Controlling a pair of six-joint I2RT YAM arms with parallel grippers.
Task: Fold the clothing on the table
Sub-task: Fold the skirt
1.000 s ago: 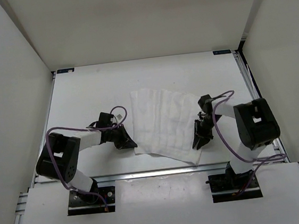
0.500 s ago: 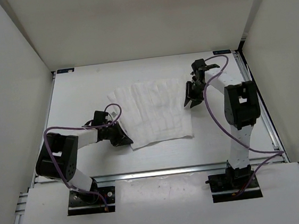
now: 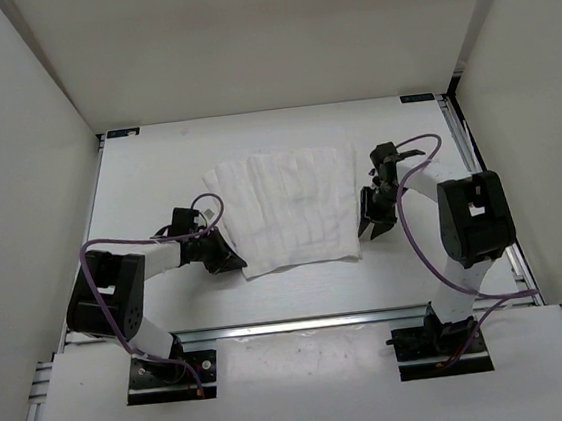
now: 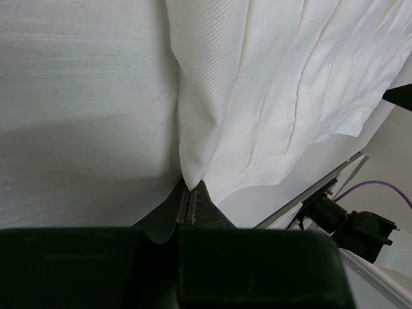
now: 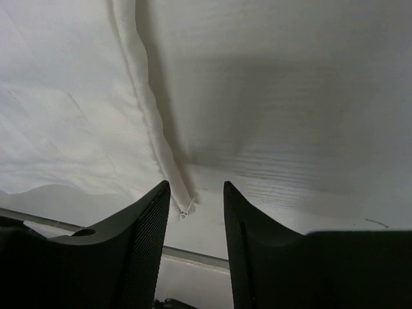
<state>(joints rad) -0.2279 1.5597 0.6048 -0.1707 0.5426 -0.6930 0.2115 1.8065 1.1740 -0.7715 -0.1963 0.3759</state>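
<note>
Your clothing [image 3: 286, 208] lies spread flat near the middle of the bench [image 3: 147, 174], between the 2 arms. Your left end effector [image 3: 228, 259] sits low at the fabric's near-left corner, its jaws pinched tight on that corner. Your right end effector [image 3: 373, 225] is at the cloth's right edge with its jaws standing apart. The rolled hem [image 5: 151, 122] runs down between the 2 fingers [image 5: 138, 238], which are not clamped on it.
</note>
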